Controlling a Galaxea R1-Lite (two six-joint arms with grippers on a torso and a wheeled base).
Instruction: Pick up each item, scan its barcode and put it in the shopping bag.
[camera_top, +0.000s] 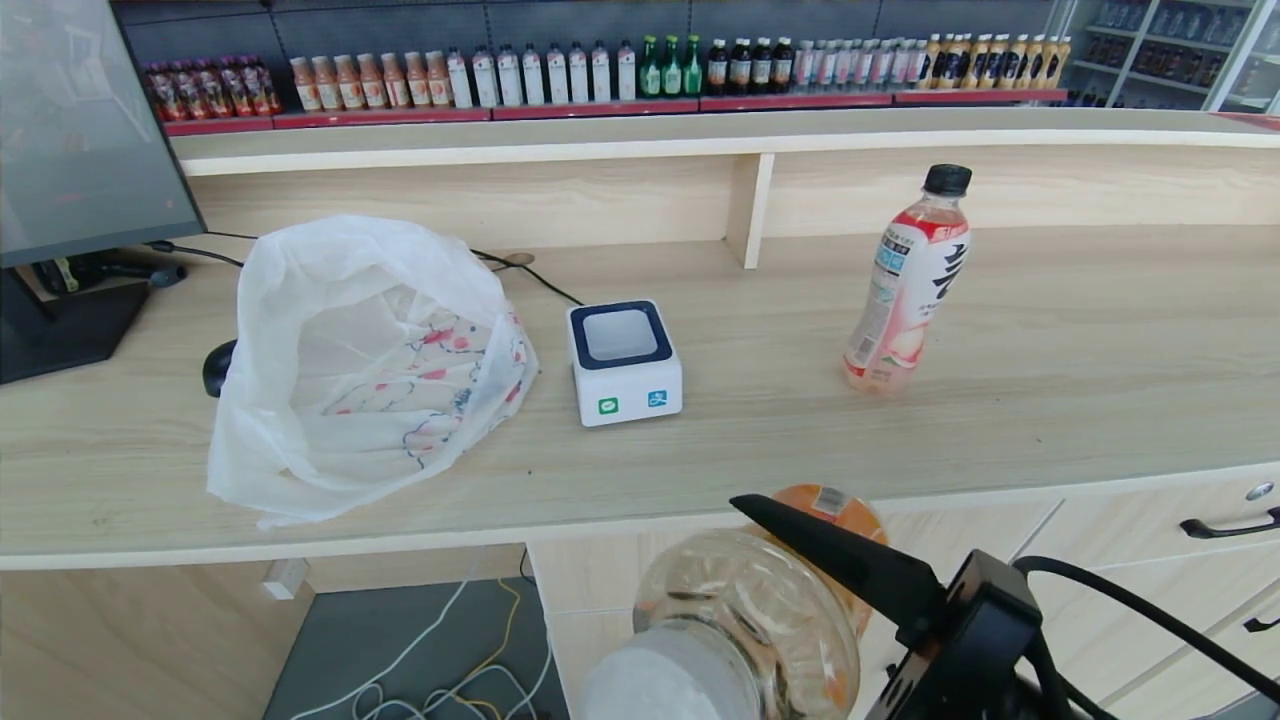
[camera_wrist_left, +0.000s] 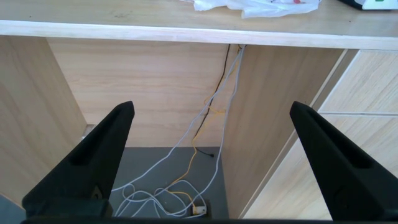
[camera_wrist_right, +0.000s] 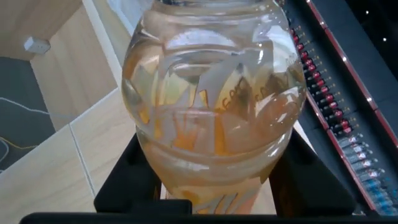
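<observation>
— Where's the scanner (camera_top: 625, 362)?
— On the wooden counter (camera_top: 1000, 420), window facing up. The white shopping bag (camera_top: 365, 365) slumps just to its left, mouth open.
— And the items?
— A pink-labelled bottle (camera_top: 908, 285) stands upright well to the scanner's right. An orange drink bottle (camera_top: 750, 610) is off the counter, nearer the robot than the scanner and a little to its right.
— Held?
— Yes, the right gripper (camera_wrist_right: 217, 186) clamps it, one black finger on each side. The pale end nearest the head camera may be its cap, but it's too blurred to tell.
— The left gripper (camera_wrist_left: 211, 109)?
— Fingers spread wide with nothing between them. It's below the scanner's level, facing the cables (camera_wrist_left: 186, 186) under the counter.
</observation>
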